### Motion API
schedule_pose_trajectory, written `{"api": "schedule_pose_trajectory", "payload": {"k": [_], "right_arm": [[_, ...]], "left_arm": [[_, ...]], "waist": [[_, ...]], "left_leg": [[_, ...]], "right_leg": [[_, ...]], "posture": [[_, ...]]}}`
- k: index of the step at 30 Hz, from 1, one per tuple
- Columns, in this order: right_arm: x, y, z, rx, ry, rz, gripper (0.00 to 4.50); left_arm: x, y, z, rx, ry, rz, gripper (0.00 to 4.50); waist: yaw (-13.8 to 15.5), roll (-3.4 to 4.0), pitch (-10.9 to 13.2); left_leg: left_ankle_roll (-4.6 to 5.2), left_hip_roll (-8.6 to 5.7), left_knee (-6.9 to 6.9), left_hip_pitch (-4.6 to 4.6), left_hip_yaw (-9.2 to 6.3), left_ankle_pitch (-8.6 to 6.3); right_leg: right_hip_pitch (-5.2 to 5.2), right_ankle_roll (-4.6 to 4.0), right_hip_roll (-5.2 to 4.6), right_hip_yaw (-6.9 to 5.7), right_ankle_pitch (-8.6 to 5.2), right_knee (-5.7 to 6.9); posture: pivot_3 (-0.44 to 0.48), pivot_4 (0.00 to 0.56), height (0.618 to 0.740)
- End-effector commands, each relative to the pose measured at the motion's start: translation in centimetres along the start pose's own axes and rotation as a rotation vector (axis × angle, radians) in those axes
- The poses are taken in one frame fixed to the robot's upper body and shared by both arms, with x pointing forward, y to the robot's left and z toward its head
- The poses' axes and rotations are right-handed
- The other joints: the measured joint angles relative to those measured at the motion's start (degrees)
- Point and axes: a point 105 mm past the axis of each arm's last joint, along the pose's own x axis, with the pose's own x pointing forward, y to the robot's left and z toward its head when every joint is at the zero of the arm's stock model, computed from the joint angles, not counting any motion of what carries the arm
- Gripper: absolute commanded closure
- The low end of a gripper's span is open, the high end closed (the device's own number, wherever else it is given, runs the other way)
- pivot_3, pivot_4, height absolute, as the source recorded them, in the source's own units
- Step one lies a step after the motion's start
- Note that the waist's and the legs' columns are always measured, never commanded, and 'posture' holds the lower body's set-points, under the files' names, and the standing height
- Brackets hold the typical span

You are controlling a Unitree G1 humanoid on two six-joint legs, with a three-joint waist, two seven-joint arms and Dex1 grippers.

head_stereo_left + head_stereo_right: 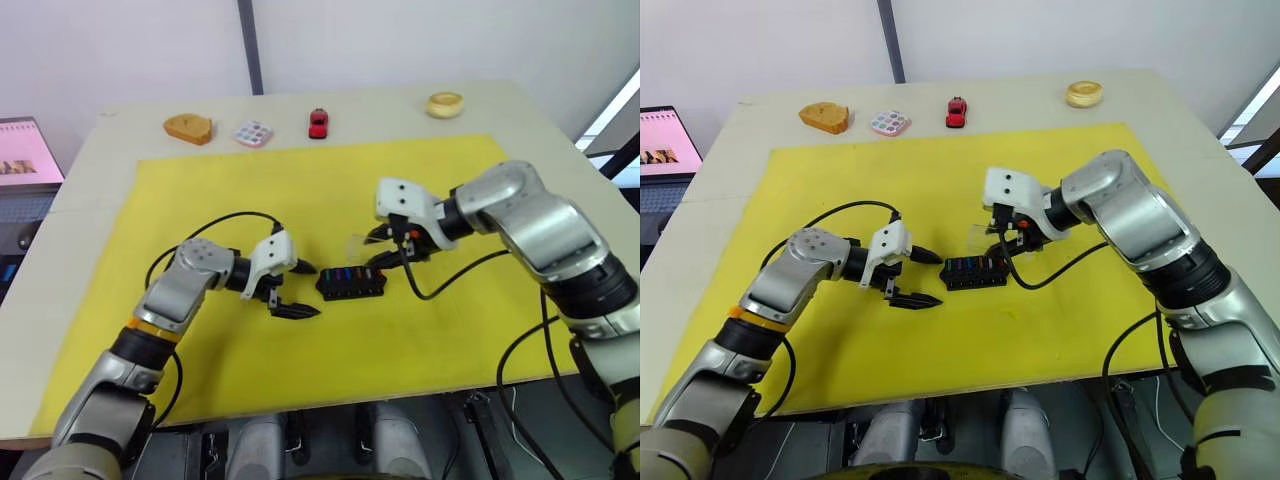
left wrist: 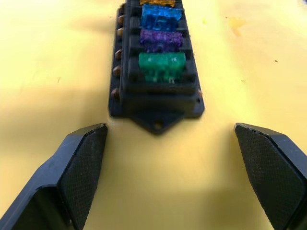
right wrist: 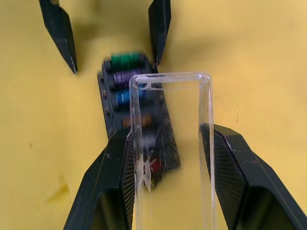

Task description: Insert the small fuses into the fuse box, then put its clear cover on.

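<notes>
A black fuse box (image 1: 351, 283) is lying on a yellow mat (image 1: 200, 190) near the middle of a pale table (image 1: 560, 120). The small fuses (image 2: 161, 66) are sitting in its slots; green, purple, blue and tan-yellow ones are showing in a row, with a red one (image 3: 154, 166) at the right end.

The left gripper (image 1: 295, 289) is hovering just left of the fuse box, its two black fingers spread wide and holding nothing. The left end of the box is lying between and just beyond the fingertips (image 2: 81, 167), apart from them.

The right gripper (image 3: 170, 172) is pinching the clear cover (image 3: 171, 143) between its fingers, holding it just above the right end of the fuse box.

Along the far edge of the table, well apart from the mat's centre, are sitting a brown wedge-shaped object (image 1: 188, 128), a pastel-dotted palette (image 1: 253, 133), a red toy car (image 1: 318, 123) and a round tan object (image 1: 445, 104).
</notes>
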Motion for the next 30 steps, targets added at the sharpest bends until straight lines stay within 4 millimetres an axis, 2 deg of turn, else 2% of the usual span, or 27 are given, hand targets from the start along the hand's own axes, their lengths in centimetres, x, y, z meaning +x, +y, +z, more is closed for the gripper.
{"api": "schedule_pose_trajectory", "payload": {"k": [1, 6, 12, 17, 20, 24, 30], "right_arm": [[-0.1, 0.1, 1.3, -0.059, 0.015, -0.006, 2.85], [0.6, 0.0, 2.4, -0.112, -0.003, 0.015, 2.85], [1.1, -0.1, 2.0, -0.158, 0.027, 0.032, 2.85], [1.3, 0.3, 1.7, -0.166, 0.038, 0.043, 2.85], [1.5, 0.9, 1.3, -0.178, 0.047, 0.062, 2.85], [1.5, 0.9, 1.0, -0.18, 0.056, 0.049, 2.85], [1.0, 0.9, 1.3, -0.172, 0.052, 0.035, 2.85]], "left_arm": [[-1.0, -0.6, 0.5, -0.005, -0.022, 0.037, 0.09], [-1.8, -0.2, 1.4, 0.008, -0.067, 0.14, 0.09], [-2.6, -0.3, 1.4, -0.012, -0.094, 0.192, 0.09], [-2.3, -0.9, 1.4, -0.016, -0.1, 0.183, 0.09], [-1.7, -1.3, 1.5, -0.016, -0.111, 0.166, 0.09], [-0.1, -1.6, 1.2, -0.003, -0.107, 0.134, 0.09], [2.7, -0.2, 0.4, 0.019, -0.075, 0.125, 0.09]], "waist": [[0.4, 0.0, 0.0], [0.9, 0.0, 0.0], [0.8, 0.0, 0.0], [0.9, 0.0, 0.0], [0.8, 0.0, 0.0], [0.9, -0.01, 0.0], [1.0, -0.02, 0.0]], "left_leg": [[-0.01, -0.01, 0.0, 0.01, 0.0, -0.01], [-0.14, -0.03, 0.01, -0.01, 0.0, -0.08], [-0.13, -0.06, 0.01, -0.02, 0.02, -0.07], [-0.13, -0.05, 0.01, -0.02, 0.05, -0.07], [-0.14, -0.05, 0.01, -0.02, 0.05, -0.07], [-0.16, -0.05, 0.01, -0.01, 0.06, -0.08], [-0.16, -0.06, 0.01, 0.0, 0.05, -0.08]], "right_leg": [[0.0, 0.0, -0.01, 0.0, 0.0, -0.01], [-0.05, -0.11, -0.04, 0.0, -0.06, -0.02], [0.01, -0.01, -0.02, 0.0, 0.0, -0.02], [0.02, 0.0, -0.01, 0.0, 0.0, 0.0], [0.01, 0.0, -0.01, 0.0, 0.0, 0.0], [0.02, 0.0, -0.01, 0.0, 0.0, 0.0], [0.04, 0.0, -0.01, -0.01, 0.0, -0.01]], "posture": [[0.0, 0.15, 0.74], [0.0, 0.15, 0.74], [0.0, 0.15, 0.74], [0.0, 0.15, 0.74], [0.0, 0.15, 0.74], [0.0, 0.15, 0.74], [0.0, 0.15, 0.74]]}}
